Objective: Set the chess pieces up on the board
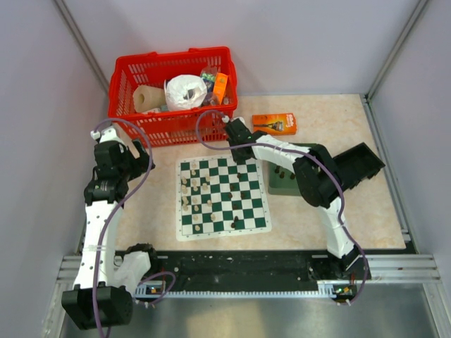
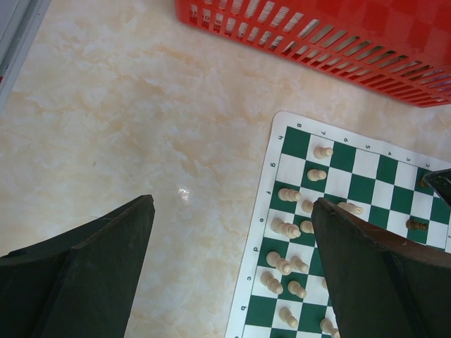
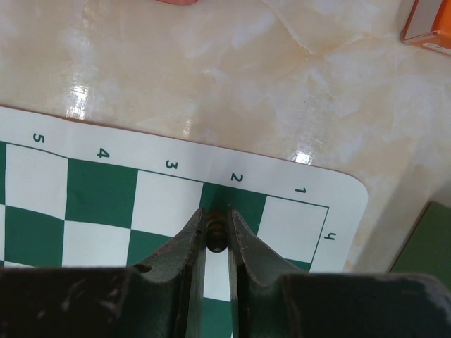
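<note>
Right wrist: dark chess piece (image 3: 216,239) being pinched by right claw (image 3: 216,217) over board (image 3: 99,190); left claw (image 2: 232,204) being held wide. Beyond, red basket (image 1: 173,84) and orange box (image 1: 274,124) being carried by marbled worktop (image 1: 331,116).

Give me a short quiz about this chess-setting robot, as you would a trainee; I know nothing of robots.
1. True or false: the left pincer holds a chess piece.
2. What is clamped in the right pincer? A: a cream piece. B: a dark piece. C: nothing.
3. Fill in: the cream pieces stand on the side of the board nearer the ___ arm.
Key: 1 false, it gapes open over the table. 2 B. 3 left.
</note>
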